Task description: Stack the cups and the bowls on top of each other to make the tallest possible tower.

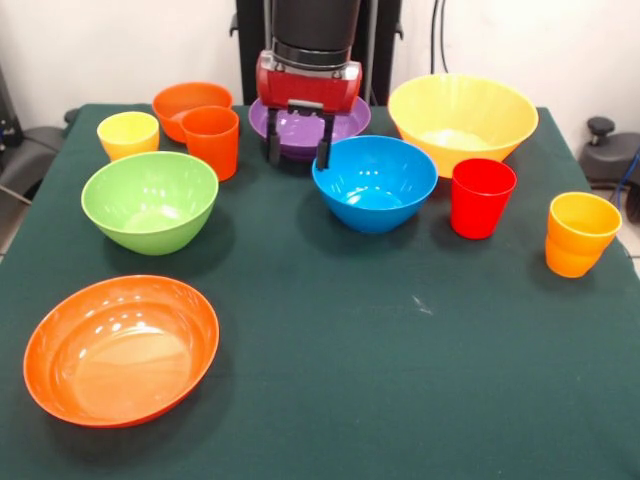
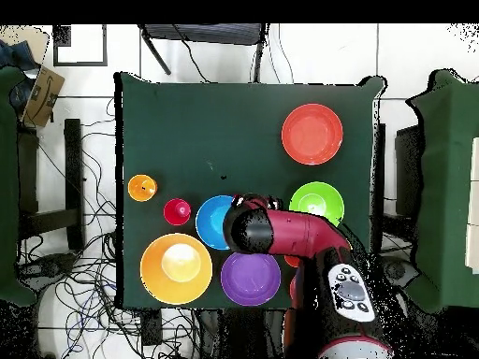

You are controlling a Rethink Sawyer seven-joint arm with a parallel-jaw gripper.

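Observation:
My gripper (image 1: pixel 297 150) hangs open and empty well above the cloth, in front of the purple bowl (image 1: pixel 345 122), between the orange cup (image 1: pixel 212 142) and the blue bowl (image 1: pixel 375 183). The green bowl (image 1: pixel 150 202) stands at the left, with the yellow cup (image 1: pixel 128 135) and the small deep orange bowl (image 1: pixel 190 102) behind it. The wide shallow orange bowl (image 1: pixel 122 350) lies front left. On the right are the big yellow bowl (image 1: pixel 462 120), the red cup (image 1: pixel 482 197) and the yellow-orange cup (image 1: pixel 580 233). No tower shows; every piece stands alone and upright.
The dark green cloth (image 1: pixel 400 380) covers the whole table. In the overhead view my arm (image 2: pixel 290 234) lies across the space between the blue bowl (image 2: pixel 210 222), the purple bowl (image 2: pixel 250 280) and the green bowl (image 2: pixel 318 201). Cables lie on the floor around the table.

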